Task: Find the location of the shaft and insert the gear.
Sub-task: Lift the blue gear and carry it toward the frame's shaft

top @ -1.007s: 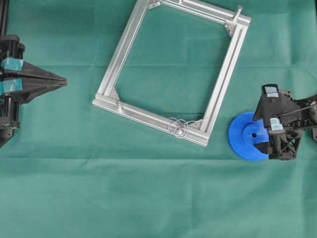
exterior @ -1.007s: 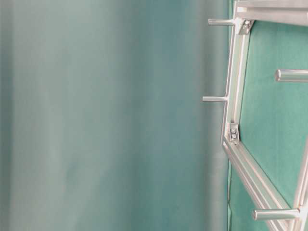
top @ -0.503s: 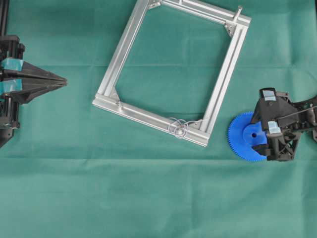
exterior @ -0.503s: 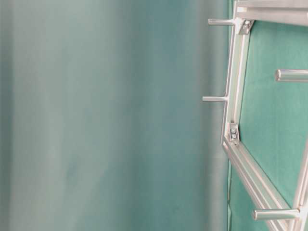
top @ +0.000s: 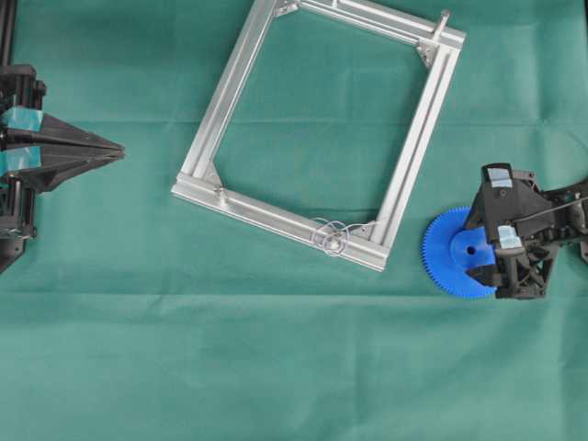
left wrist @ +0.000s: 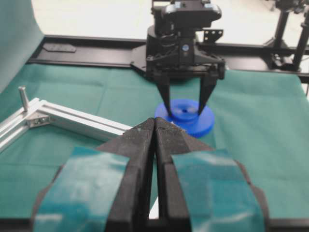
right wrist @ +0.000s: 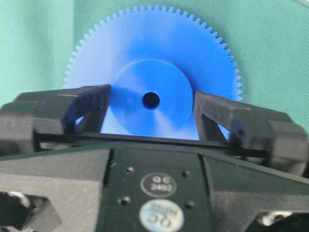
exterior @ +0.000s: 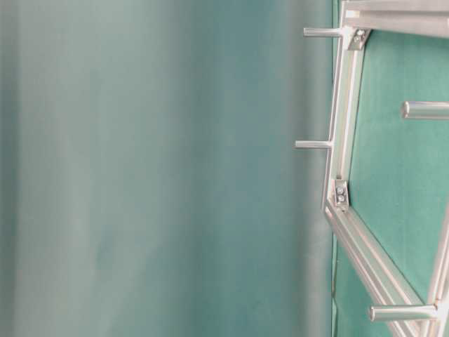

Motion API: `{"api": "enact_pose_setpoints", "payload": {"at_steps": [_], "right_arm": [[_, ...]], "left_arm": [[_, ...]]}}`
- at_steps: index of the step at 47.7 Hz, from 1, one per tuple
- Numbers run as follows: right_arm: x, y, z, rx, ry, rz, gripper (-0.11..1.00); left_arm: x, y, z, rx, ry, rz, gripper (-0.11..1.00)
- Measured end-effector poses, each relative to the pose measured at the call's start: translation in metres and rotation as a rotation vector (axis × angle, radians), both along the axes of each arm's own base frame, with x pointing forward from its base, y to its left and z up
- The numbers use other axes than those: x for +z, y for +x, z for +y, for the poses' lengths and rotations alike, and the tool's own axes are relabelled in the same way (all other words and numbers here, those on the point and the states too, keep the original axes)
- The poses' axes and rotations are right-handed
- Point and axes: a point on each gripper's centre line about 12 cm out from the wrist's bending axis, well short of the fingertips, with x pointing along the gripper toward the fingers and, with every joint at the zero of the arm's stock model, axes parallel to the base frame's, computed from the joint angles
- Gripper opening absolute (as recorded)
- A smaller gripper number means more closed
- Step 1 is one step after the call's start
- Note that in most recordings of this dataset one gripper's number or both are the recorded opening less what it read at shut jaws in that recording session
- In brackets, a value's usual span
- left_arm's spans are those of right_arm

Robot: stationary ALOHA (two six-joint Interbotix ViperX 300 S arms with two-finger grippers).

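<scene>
We start with the green cloth (top: pixel 276 367) covering the table, then the tilted square frame of silver aluminium rails (top: pixel 418 138) lying at the far centre. On its near rail, toward the right corner, stands the shaft (top: pixel 331 237), a short silver pin ringed by thin wire loops; a bare grey peg (top: pixel 443 18) rises at the far right corner.

The bright blue plastic toothed gear (top: pixel 447 253) lies flat on the cloth, right of the frame and well apart from the shaft. Since a second ago the right gripper (right wrist: pixel 150 108) has stayed over the gear and its jaws have narrowed; they now flank the raised hub, gear not yet lifted. We judge the grasp is beginning.

The right wrist view shows the fingers (right wrist: pixel 87 104) beside the hub. The table-level view shows only frame and pegs. The left gripper (left wrist: pixel 154 133) rests at the far left, jaws pressed together, empty.
</scene>
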Motion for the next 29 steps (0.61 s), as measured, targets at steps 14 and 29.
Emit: {"api": "enact_pose_setpoints", "payload": {"at_steps": [14,29], "right_arm": [[-0.0002,0.0,0.0,0.0,0.0,0.005,0.69],[0.0046,-0.0001,0.0001,0.002,-0.001,0.054,0.69]], "left_arm": [[0.0,0.0,0.0,0.0,0.0,0.0,0.01],[0.0,0.0,0.0,0.0,-0.002,0.0,0.01]]}}
